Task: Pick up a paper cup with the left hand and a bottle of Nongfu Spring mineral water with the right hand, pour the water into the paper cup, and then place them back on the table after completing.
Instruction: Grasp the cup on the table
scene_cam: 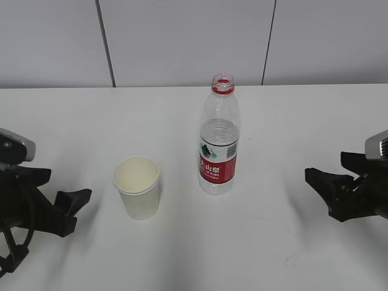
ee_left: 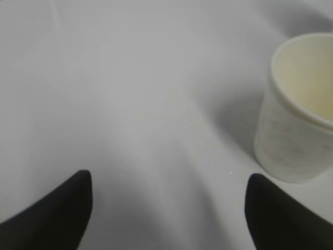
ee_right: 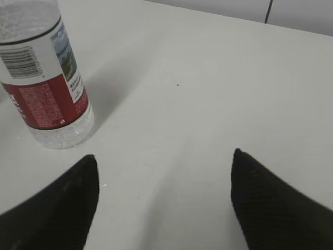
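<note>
A white paper cup [scene_cam: 137, 188] stands upright on the white table [scene_cam: 267, 242], left of centre. A clear Nongfu Spring bottle [scene_cam: 219, 139] with a red label and no cap stands upright just right of it, with water [scene_cam: 219, 130] up to about half its height. My left gripper [scene_cam: 71, 211] is open and empty, low over the table to the left of the cup. In the left wrist view the cup [ee_left: 299, 114] is ahead and to the right of the open gripper [ee_left: 169, 179]. My right gripper [scene_cam: 325, 174] is open and empty, well right of the bottle. In the right wrist view the bottle [ee_right: 47, 88] is at upper left of the open gripper [ee_right: 164, 161].
A grey panelled wall [scene_cam: 182, 42] runs behind the table's far edge. Bare white tabletop lies around the cup and bottle and between them and both grippers.
</note>
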Robot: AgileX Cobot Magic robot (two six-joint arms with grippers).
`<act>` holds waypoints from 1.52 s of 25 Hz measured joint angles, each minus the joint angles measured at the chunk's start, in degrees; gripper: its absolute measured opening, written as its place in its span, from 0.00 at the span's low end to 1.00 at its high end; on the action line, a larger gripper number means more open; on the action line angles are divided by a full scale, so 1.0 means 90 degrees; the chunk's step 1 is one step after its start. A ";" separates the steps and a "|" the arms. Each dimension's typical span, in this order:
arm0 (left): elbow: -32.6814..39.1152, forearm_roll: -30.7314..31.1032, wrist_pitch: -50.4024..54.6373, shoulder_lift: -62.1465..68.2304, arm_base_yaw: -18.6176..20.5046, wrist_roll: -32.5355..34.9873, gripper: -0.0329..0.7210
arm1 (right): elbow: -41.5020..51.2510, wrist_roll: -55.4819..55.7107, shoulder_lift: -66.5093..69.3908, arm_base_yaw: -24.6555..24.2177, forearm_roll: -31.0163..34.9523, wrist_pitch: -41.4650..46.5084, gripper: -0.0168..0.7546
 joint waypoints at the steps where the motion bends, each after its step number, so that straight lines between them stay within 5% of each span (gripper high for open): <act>1: 0.0000 0.0148 -0.0069 0.0116 0.0000 0.0000 0.78 | -0.0006 -0.0065 0.0110 0.0000 0.0002 -0.0114 0.78; 9: -0.0014 0.1382 -0.1454 0.1060 0.0000 0.0000 0.78 | -0.0016 -0.0272 0.0541 0.0000 -0.0002 -0.0856 0.78; 17: -0.0069 0.1895 -0.2851 0.1892 0.0000 -0.0603 0.89 | -0.0016 -0.0368 0.0544 0.0000 -0.0002 -0.0889 0.78; 38: -0.0765 0.2378 -0.2924 0.2537 0.0000 -0.0883 0.89 | -0.0016 -0.0405 0.0544 0.0000 -0.0152 -0.0905 0.78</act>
